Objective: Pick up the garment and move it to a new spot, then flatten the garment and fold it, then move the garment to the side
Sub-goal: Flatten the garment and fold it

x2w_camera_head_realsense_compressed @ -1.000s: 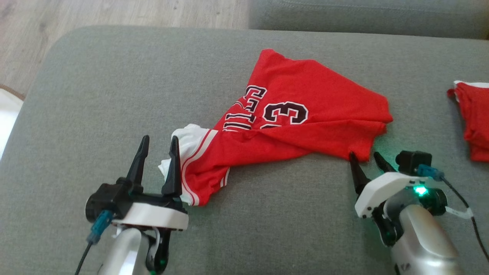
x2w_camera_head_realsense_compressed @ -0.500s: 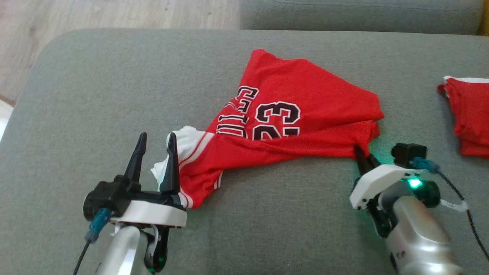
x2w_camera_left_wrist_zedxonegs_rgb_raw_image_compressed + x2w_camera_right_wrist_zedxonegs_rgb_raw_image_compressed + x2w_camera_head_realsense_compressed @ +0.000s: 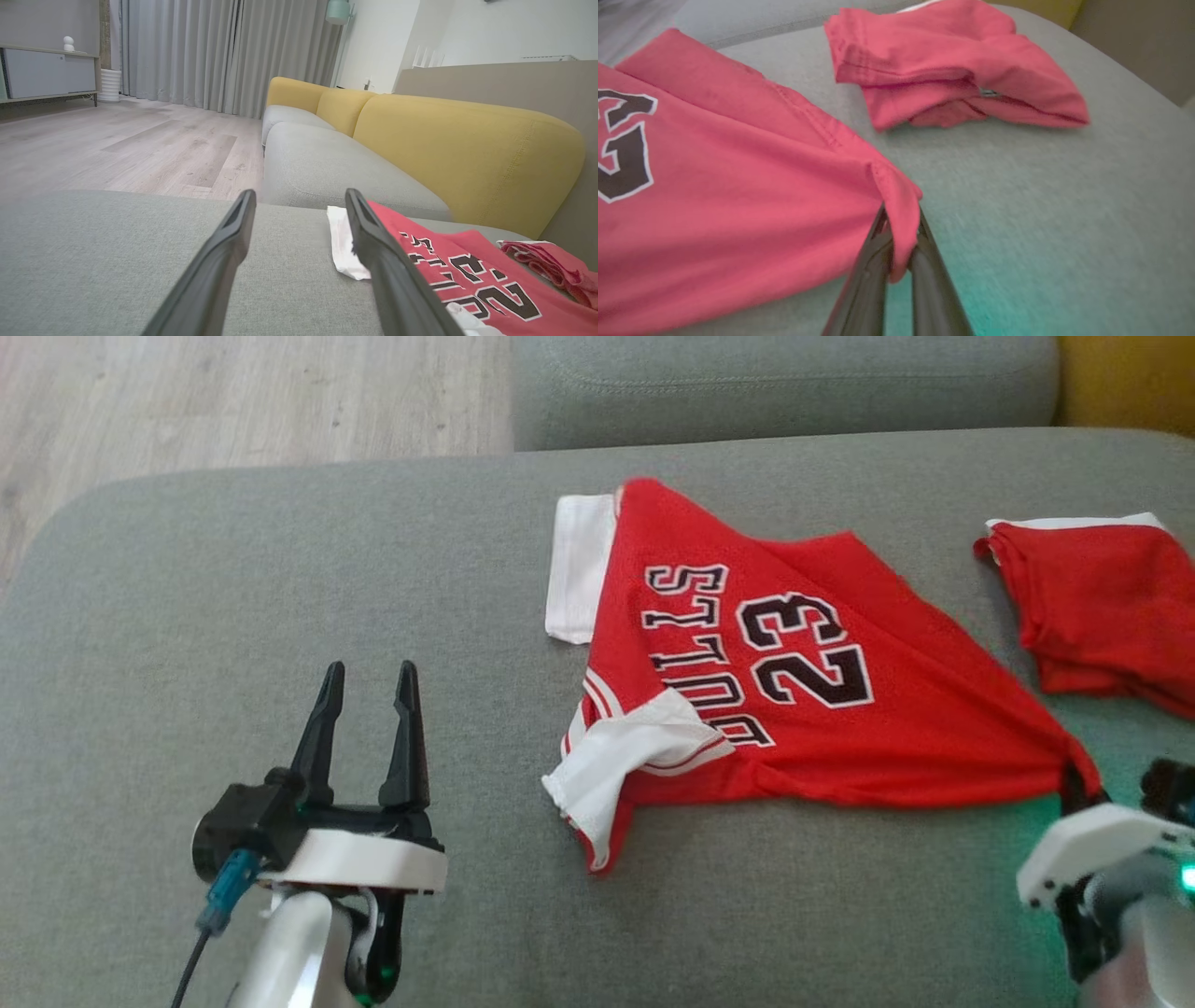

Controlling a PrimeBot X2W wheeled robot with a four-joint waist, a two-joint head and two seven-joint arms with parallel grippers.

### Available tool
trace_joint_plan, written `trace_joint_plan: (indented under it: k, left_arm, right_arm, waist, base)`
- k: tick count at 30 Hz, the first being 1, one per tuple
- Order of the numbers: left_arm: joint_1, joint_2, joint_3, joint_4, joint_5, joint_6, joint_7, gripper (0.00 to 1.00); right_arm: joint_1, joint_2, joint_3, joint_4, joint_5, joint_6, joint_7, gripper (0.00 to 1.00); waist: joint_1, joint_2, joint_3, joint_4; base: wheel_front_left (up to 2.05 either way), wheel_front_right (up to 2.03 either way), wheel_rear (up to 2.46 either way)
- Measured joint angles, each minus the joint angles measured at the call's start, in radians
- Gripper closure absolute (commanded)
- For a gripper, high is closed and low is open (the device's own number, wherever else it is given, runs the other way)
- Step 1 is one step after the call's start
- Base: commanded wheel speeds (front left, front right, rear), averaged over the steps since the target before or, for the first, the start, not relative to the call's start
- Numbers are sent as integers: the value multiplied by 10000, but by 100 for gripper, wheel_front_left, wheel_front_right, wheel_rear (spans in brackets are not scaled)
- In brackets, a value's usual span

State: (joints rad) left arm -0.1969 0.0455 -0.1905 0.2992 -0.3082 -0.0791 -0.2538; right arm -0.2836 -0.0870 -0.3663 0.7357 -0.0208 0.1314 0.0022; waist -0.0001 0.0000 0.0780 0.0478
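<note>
Head view, right jaws (tips hidden) clamping garment (image 3: 934,728) corner

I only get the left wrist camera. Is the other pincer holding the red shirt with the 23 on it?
Observer: Yes. The right pincer is shut on one corner of the red jersey.
Operator: Is it bumping the other red clothes?
Observer: No. The folded red garment lies apart from that corner, with bare grey cushion between them.
Operator: Is my pincer touching the shirt?
Observer: No. From the head camera, the left pincer is open, and a strip of cushion separates it from the jersey.
</note>
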Motion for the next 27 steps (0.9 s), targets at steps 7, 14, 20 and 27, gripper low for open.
trace_joint_plan:
  k: [7,14,20,27]
  left_arm:
    - [4,0,19,4,13,-2,0,0]
    - [4,-4,35,4,15,-10,0,0]
    - [28,-4,46,-27,104,-36,0,0]
    - [186,-2,54,-71,104,-92,0,0]
  right_arm:
    - [656,441,-376,-1618,-650,0,552,0]
    - [668,410,2245,-3020,848,0,-853,0]
    - [1215,410,4464,-3908,2027,0,-1465,0]
    - [1697,407,4734,-4006,2161,0,-1490,0]
  waist:
    - [0,0,-115,-117]
    - [0,0,-159,-99]
    - [0,0,-190,-35]
    - [0,0,-159,33]
  base:
    - [0,0,0]
    - [0,0,0]
    - [0,0,0]
    - [0,0,0]
